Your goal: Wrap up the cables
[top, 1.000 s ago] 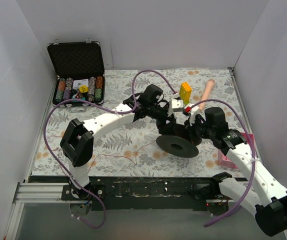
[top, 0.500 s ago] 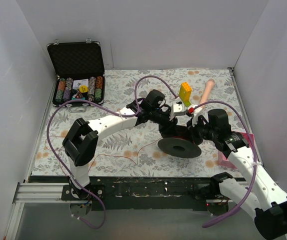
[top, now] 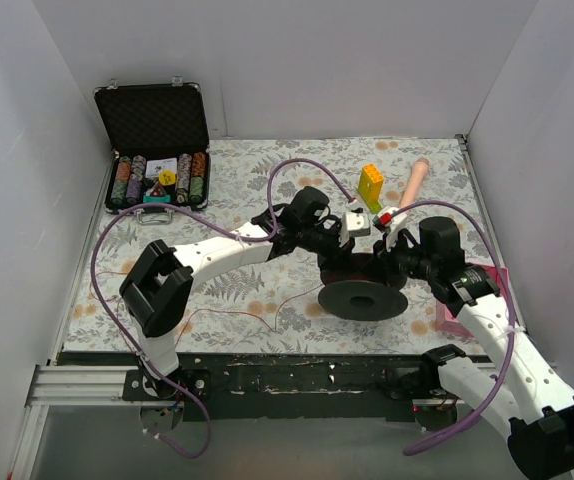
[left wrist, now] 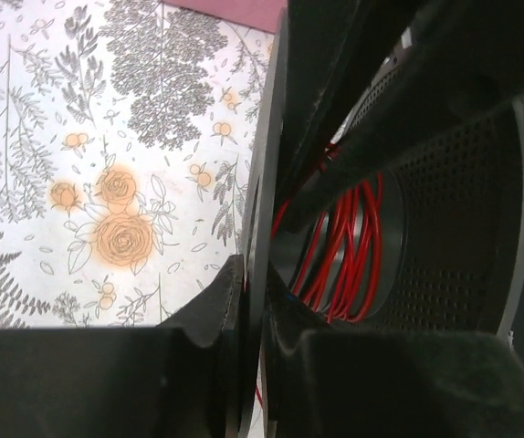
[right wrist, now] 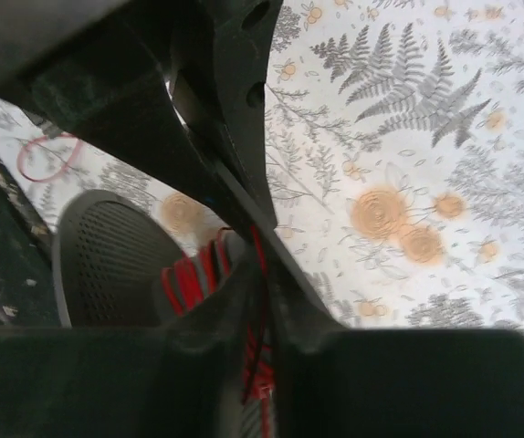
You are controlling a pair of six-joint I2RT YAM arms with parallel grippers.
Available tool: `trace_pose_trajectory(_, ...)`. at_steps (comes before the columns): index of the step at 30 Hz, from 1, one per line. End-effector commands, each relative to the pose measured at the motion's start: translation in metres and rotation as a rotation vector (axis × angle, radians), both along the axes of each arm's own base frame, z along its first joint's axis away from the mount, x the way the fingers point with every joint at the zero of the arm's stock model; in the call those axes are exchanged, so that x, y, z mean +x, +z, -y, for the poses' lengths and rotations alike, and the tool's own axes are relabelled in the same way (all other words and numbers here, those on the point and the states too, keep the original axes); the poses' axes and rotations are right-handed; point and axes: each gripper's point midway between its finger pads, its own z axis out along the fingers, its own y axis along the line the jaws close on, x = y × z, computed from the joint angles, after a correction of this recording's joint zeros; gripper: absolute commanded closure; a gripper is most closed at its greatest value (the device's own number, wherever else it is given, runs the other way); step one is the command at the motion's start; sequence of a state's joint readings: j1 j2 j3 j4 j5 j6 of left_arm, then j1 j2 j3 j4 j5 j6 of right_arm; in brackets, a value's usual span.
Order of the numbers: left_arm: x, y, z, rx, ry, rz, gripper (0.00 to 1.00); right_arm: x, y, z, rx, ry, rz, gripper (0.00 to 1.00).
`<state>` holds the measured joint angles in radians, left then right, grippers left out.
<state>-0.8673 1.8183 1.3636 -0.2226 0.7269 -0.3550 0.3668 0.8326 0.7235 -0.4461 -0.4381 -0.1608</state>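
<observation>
Now that left gripper [left wrist: 255, 306] snaps shut on black spool [top: 363, 298], right gripper [right wrist: 262, 294] letting go of it, red cables [left wrist: 349, 242] can wrap.

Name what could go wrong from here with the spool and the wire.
1. The left gripper pinches only the thin flange of the spool, so it might twist or slip free.
2. The red cable runs right at the right gripper's fingers and may get nipped or dragged off the core.
3. The loose strand lies across the table and could snag or tangle when pulled.
</observation>
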Motion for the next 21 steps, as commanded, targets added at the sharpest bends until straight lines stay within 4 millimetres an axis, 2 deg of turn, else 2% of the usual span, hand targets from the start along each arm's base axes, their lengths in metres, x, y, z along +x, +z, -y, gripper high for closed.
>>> trace_pose_trajectory(1, 0.024, 0.027, -0.013, 0.022, 0.262, 0.001, 1.00, 0.009, 0.020, 0.002, 0.023, -0.049, 0.041, 0.60)
trace_pose_trajectory(2, 0.030, 0.032, -0.017, 0.021, 0.298, 0.022, 1.00, 0.009, 0.027, 0.002, 0.028, -0.057, 0.047, 0.50)
trace_pose_trajectory(5, 0.050, 0.044, -0.028, 0.028, 0.428, 0.088, 1.00, 0.013, 0.046, 0.003, 0.045, -0.083, 0.060, 0.37)
trace_pose_trajectory(11, 0.078, 0.060, -0.058, 0.045, 0.637, 0.171, 1.00, 0.022, 0.074, 0.001, 0.077, -0.102, 0.108, 0.30)
trace_pose_trajectory(14, 0.094, 0.083, -0.074, 0.017, 0.745, 0.198, 1.00, 0.028, 0.090, 0.000, 0.102, -0.125, 0.141, 0.30)
trace_pose_trajectory(19, 0.125, 0.133, -0.105, -0.051, 0.899, 0.231, 1.00, 0.028, 0.134, -0.004, 0.188, -0.128, 0.233, 0.28)
trace_pose_trajectory(21, 0.137, 0.155, -0.118, -0.079, 0.948, 0.257, 1.00, 0.031, 0.140, 0.000, 0.202, -0.170, 0.237, 0.25)
